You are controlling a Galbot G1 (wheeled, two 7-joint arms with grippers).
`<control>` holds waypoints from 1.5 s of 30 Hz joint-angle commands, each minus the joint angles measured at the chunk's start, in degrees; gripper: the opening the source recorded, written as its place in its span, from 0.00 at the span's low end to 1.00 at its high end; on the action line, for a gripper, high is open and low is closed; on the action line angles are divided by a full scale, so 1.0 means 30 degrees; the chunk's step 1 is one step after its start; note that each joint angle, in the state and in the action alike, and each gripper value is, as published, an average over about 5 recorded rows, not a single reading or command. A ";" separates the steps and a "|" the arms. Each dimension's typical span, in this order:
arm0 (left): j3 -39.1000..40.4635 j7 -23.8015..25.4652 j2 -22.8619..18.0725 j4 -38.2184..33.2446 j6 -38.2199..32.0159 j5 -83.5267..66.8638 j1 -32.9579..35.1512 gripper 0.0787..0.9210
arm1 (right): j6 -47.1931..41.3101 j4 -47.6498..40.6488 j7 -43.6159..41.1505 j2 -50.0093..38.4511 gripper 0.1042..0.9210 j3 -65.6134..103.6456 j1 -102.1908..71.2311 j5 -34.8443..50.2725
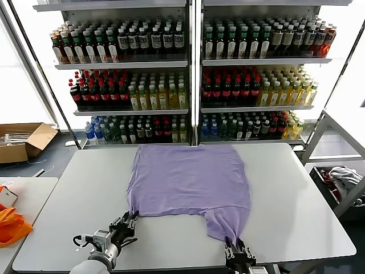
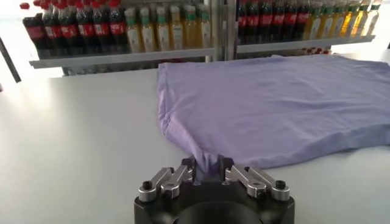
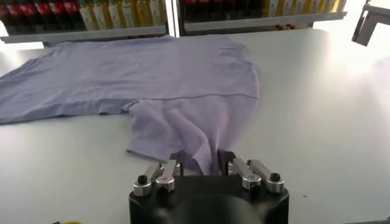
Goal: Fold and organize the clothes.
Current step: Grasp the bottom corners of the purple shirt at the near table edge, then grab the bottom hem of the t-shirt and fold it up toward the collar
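A lavender T-shirt (image 1: pixel 188 177) lies spread plain side up on the white table (image 1: pixel 296 194). My left gripper (image 1: pixel 130 220) is at the shirt's near left corner and is closing on a bunched bit of the fabric; this shows in the left wrist view (image 2: pixel 207 169), with the shirt (image 2: pixel 274 103) flat beyond it. My right gripper (image 1: pixel 234 244) is at the table's front edge, closing on the tip of a flap of the shirt pulled toward me. In the right wrist view (image 3: pixel 201 159) the fabric (image 3: pixel 140 73) runs up between the fingers.
Shelves of bottled drinks (image 1: pixel 194 63) stand behind the table. A cardboard box (image 1: pixel 23 140) is on the floor at far left. An orange item (image 1: pixel 11 225) lies on a side table on the left. A metal rack with cloth (image 1: pixel 342 177) stands to the right.
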 commanded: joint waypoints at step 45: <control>0.2335 -0.0208 -0.0945 0.7076 -0.3323 -0.0347 -0.8896 0.00 | -0.0148 -0.7048 -0.0074 -0.1764 0.01 0.1303 1.3518 0.3366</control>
